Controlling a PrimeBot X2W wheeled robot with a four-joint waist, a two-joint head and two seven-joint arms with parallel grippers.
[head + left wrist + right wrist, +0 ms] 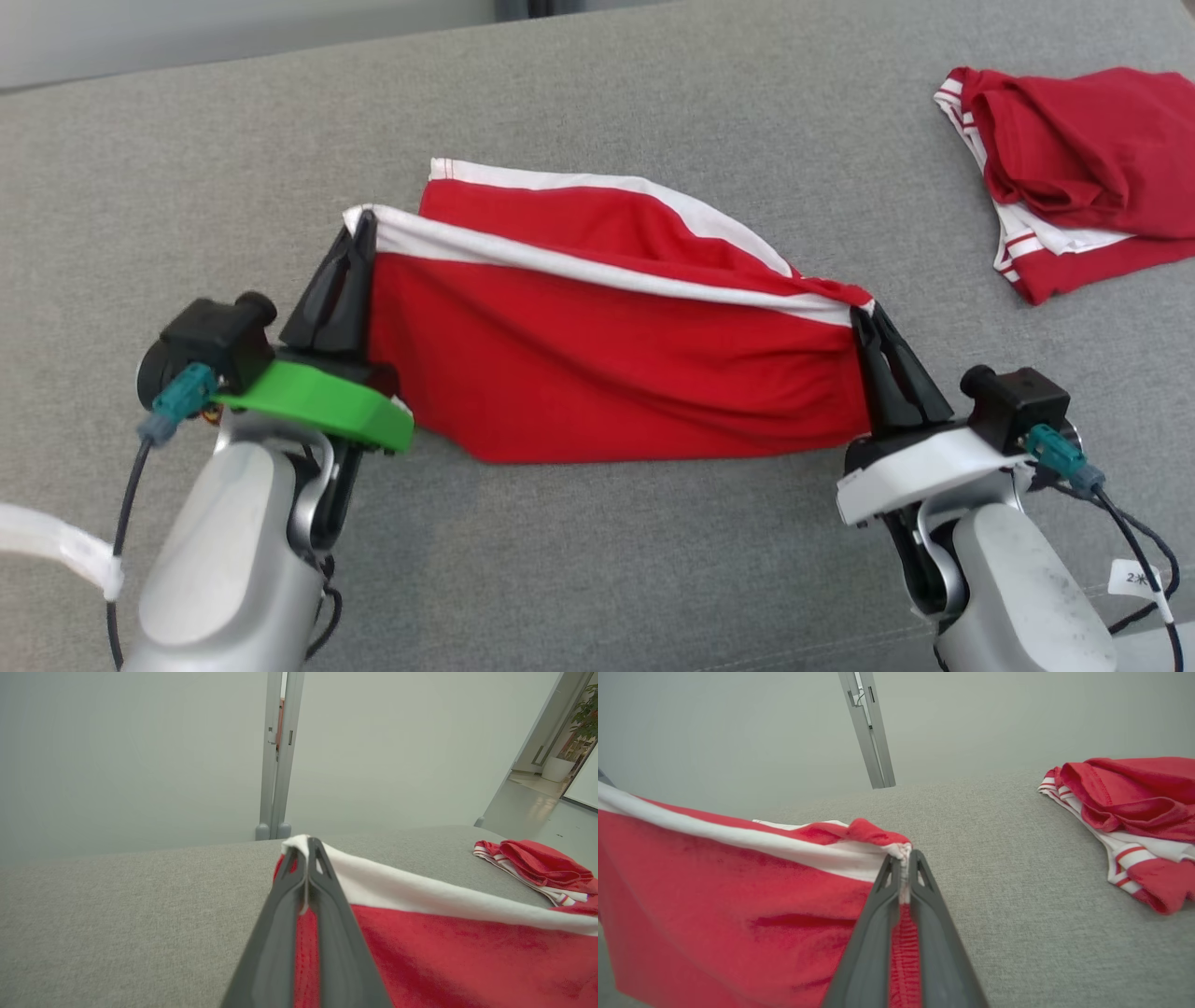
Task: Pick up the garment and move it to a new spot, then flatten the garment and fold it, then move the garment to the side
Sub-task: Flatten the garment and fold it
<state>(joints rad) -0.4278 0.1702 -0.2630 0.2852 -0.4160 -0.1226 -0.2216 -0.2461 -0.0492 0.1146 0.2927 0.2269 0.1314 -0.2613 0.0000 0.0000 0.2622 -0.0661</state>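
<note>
Garment stretched 9-to-3 o'clock, white band up at 12; left gripper clamped on 9 corner, right gripper pinching 3 corner

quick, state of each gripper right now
left gripper: shut on the garment, at its white-banded left end
right gripper: shut on the garment, at its right end

The folded red pile at the upper right runs off the head view's right edge. The red garment hides much of its own rear layer and the grey surface beneath it. Its pinched corners vanish inside the left tool and right tool. Print on the cable tag is too small to read.
</note>
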